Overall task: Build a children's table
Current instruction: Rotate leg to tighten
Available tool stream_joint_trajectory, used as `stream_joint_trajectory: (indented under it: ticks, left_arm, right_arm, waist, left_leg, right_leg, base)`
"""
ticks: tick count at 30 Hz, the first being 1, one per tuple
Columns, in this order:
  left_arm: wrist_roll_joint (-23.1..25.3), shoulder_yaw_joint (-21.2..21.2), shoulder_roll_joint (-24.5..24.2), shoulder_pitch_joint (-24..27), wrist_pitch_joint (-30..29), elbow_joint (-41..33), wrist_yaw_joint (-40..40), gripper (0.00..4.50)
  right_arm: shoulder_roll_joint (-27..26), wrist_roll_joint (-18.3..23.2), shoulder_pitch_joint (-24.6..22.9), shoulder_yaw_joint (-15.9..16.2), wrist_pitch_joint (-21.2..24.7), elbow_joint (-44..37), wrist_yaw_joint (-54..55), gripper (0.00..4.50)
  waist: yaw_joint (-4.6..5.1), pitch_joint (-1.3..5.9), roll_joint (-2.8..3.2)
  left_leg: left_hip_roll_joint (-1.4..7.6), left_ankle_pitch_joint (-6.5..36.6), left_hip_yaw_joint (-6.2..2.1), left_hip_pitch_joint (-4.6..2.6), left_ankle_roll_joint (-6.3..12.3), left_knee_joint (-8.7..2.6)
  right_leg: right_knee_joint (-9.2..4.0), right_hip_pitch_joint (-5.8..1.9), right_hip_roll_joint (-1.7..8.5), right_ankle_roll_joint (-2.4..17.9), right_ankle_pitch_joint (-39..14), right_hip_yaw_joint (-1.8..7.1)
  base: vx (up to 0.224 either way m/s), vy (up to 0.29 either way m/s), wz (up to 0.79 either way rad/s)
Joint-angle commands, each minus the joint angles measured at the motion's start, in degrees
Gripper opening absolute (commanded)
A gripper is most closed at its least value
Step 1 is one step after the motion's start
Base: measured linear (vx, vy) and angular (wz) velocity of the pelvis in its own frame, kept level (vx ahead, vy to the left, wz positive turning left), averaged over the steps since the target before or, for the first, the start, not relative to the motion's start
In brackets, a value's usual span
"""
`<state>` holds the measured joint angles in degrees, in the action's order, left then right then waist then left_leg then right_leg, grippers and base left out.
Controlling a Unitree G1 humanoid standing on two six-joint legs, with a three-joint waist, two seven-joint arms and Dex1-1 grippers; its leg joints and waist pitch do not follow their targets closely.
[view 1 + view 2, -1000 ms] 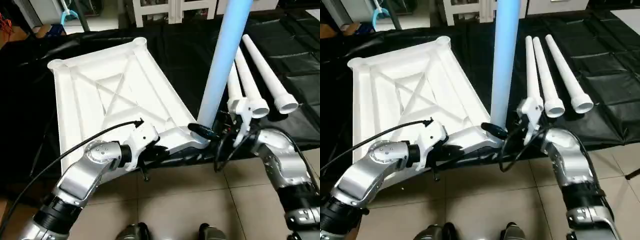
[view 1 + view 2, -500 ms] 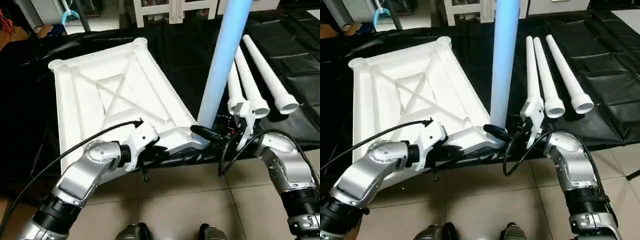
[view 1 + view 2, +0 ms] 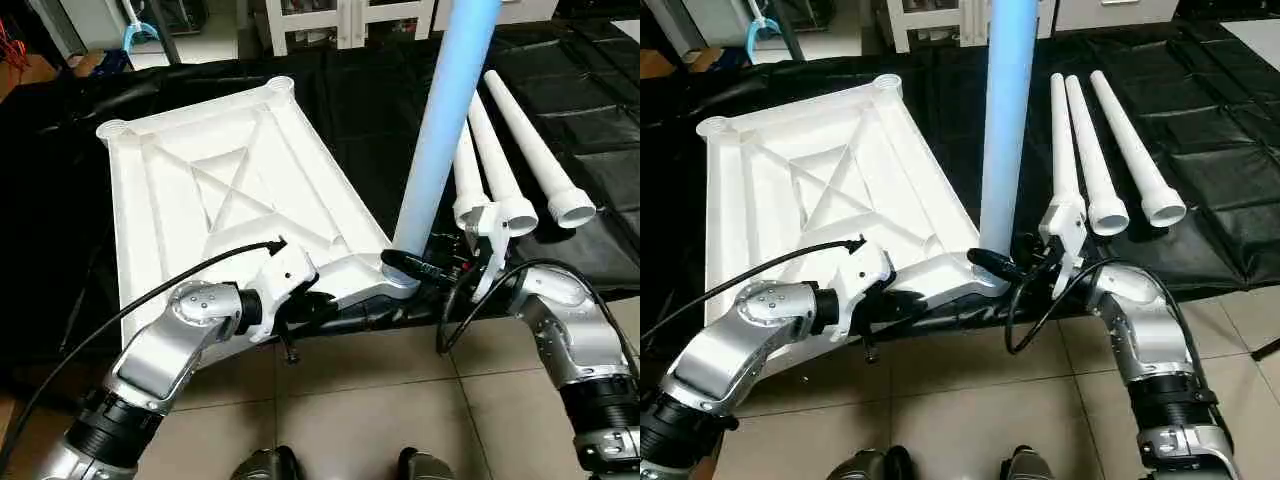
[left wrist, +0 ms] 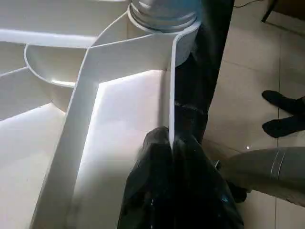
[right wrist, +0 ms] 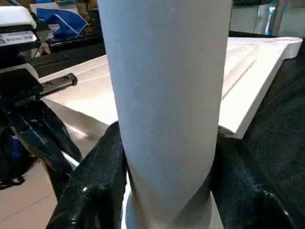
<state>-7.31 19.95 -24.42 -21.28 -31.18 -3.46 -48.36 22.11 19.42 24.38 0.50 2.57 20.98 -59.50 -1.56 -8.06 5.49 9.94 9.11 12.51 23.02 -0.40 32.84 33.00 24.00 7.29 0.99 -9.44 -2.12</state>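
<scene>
On the black sheet (image 3: 380,110) lies the upturned tabletop (image 3: 220,190), its near rim pinched by the closed left jaws (image 4: 170,143) for steadiness, while the right jaws (image 5: 167,157) clasp the upright leg (image 3: 440,130) seated in the corner socket (image 3: 400,280).

We see the white plastic rectangular tabletop (image 3: 220,190) lying upside down on the left and centre of the frame, its X-ribbed underside facing up and round sockets at its corners. One long white tube leg (image 3: 440,130) stands upright in the near right corner socket (image 4: 164,19), rising out of the top of the frame. Three more tapered white tube legs (image 3: 1110,150) lie side by side at upper right, wide ends towards us.
</scene>
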Motion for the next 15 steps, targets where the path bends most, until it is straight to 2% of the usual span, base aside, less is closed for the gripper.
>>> stream_joint_trajectory:
  ticks: [1,5,7,9,10,11,12,13,14,15]
  left_arm:
    - [0.6,1.9,-0.6,1.5,-2.5,2.0,-0.6,0.0]
    - [1.2,1.0,0.8,0.2,-2.6,3.7,1.7,0.0]
    - [1.8,0.3,2.2,-1.0,-2.4,5.2,3.7,0.0]
    - [2.7,-0.8,4.7,-3.2,-2.0,7.9,7.3,0.0]
    - [2.8,-0.8,4.8,-3.3,-2.0,8.0,7.4,0.0]
    - [2.9,-1.0,5.4,-4.0,-2.1,8.7,8.1,0.0]
    - [3.3,-1.3,6.7,-5.2,-2.1,9.8,9.8,0.0]
    - [3.5,-1.5,7.5,-5.8,-2.2,10.4,10.7,0.0]
    - [4.0,-2.1,9.2,-7.1,-2.4,11.8,13.1,0.0]
    - [4.0,-2.1,9.3,-7.2,-2.4,11.8,13.3,0.0]
  right_arm:
    - [-0.5,-1.6,0.3,-0.7,-0.2,2.3,4.2,1.99]
    - [-2.9,-4.1,1.5,-1.5,-1.6,5.4,11.6,1.97]
    - [-4.3,-5.4,2.0,-1.9,-2.2,7.1,15.7,1.96]
    - [-6.7,-7.6,2.8,-1.9,-3.4,9.6,21.7,1.95]
    - [-6.8,-7.8,2.8,-1.9,-3.5,9.7,22.0,1.95]
    - [-7.5,-8.5,3.2,-1.8,-4.1,10.7,23.6,1.95]
    - [-8.7,-9.7,3.9,-1.6,-4.9,12.1,26.7,1.95]
    - [-9.4,-10.4,4.3,-1.5,-5.4,12.8,28.5,1.95]
    - [-11.0,-11.8,5.4,-1.1,-6.3,14.3,31.9,1.95]
    - [-11.1,-11.8,5.4,-1.1,-6.3,14.3,32.1,1.95]
  waist:
    - [0.1,4.32,-0.93]
    - [0.43,4.17,-1.08]
    - [1.07,3.84,-1.37]
    - [1.39,3.6,-1.11]
    - [1.48,3.58,-1.23]
    - [1.48,3.58,-1.23]
    - [1.56,3.31,-1.26]
    - [1.61,3.34,-1.27]
    - [1.57,3.29,-1.08]
    - [1.77,3.21,-1.2]
  left_leg:
    - [2.41,11.7,-1.47,-1.68,6.14,-3.75]
    - [2.41,14.1,-1.62,-1.66,4.67,-4.0]
    - [2.34,17.4,-1.75,-1.66,2.74,-4.38]
    - [2.29,20.0,-1.81,-1.85,1.33,-4.55]
    - [2.17,21.7,-1.92,-1.89,0.49,-4.63]
    - [2.17,21.7,-1.92,-1.89,0.49,-4.63]
    - [2.14,23.9,-2.04,-1.93,-0.12,-4.81]
    - [2.07,24.7,-2.08,-2.15,-0.59,-4.75]
    - [2.08,25.0,-2.18,-2.13,-0.75,-4.82]
    - [2.05,25.6,-2.24,-1.94,-1.06,-4.95]
  right_leg:
    - [-3.05,-2.2,0.61,13.0,-11.7,0.8]
    - [-3.31,-2.16,0.7,11.9,-15.5,0.8]
    - [-3.78,-1.9,0.66,10.5,-20.0,0.78]
    - [-4.12,-1.44,0.67,9.5,-23.0,0.83]
    - [-4.25,-1.45,0.69,8.8,-24.7,0.76]
    - [-4.25,-1.45,0.69,8.8,-24.7,0.76]
    - [-4.68,-1.15,0.79,7.4,-27.7,0.75]
    - [-4.87,-0.94,0.83,6.8,-28.8,0.76]
    - [-4.88,-0.96,0.85,6.6,-28.9,0.74]
    - [-4.97,-0.96,0.81,6.3,-29.3,0.64]
  base:
    - [0.0,0.0,0.0]
    - [0.0,0.0,0.0]
    - [0.0,0.0,0.0]
    - [0.0,0.0,0.0]
    - [0.0,0.0,0.0]
    - [0.0,0.0,0.0]
    - [0.0,0.0,0.0]
    - [0.0,0.0,0.0]
    - [0.0,0.0,0.0]
    - [0.0,0.0,0.0]
